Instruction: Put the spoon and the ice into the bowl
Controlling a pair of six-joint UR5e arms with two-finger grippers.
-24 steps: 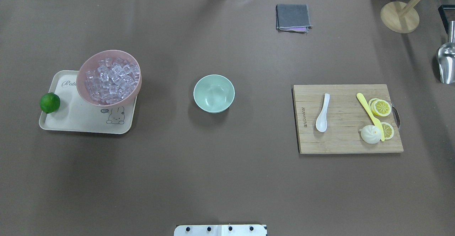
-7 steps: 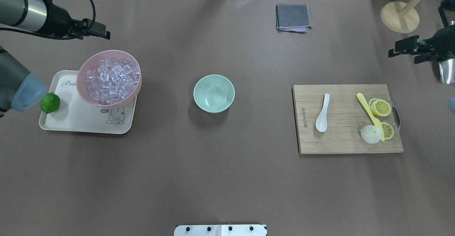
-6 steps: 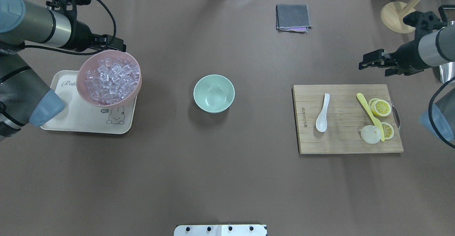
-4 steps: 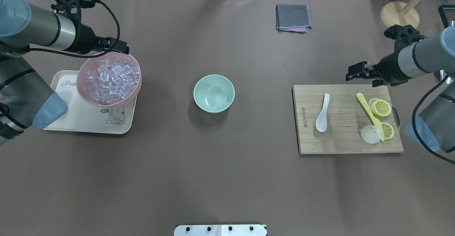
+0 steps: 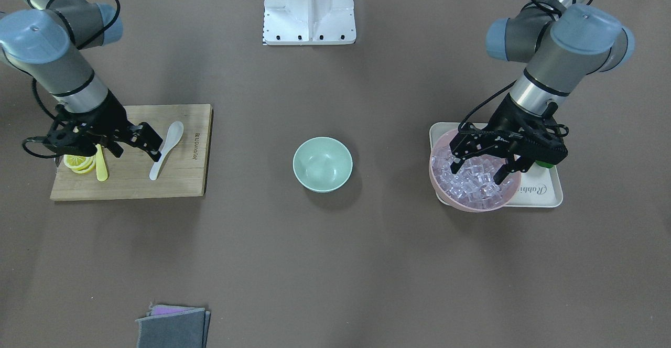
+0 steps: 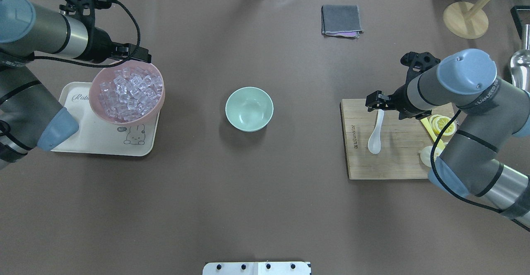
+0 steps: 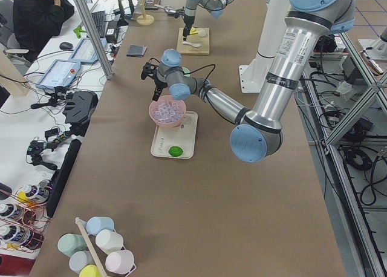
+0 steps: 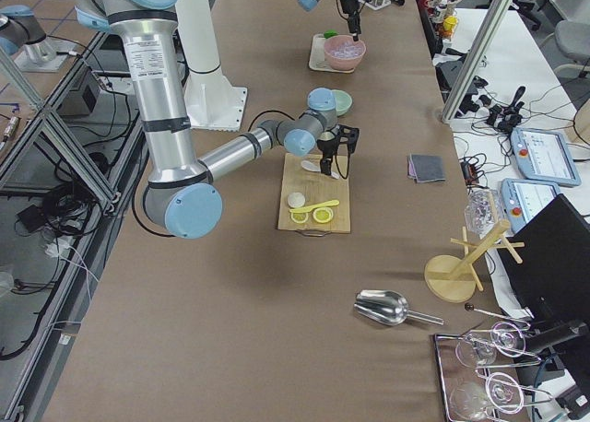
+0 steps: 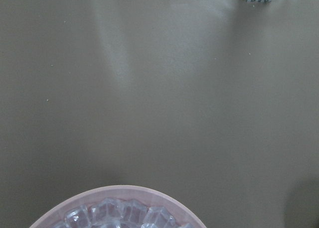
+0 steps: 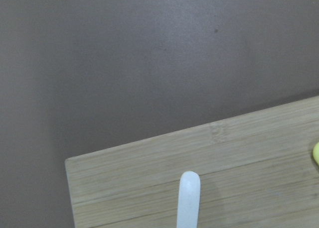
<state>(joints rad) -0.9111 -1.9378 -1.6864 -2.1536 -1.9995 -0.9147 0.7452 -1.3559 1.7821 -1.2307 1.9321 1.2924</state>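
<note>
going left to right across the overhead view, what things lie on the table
large pink bowl of clear ice cubes → small mint-green bowl → folded grey cloth → white soup spoon → yellow lemon slices → shiny metal scoop

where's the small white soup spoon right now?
Overhead view, right half: the small white soup spoon lies on the left part of the wooden cutting board, handle pointing away from the robot, with the right gripper over its handle end.
</note>
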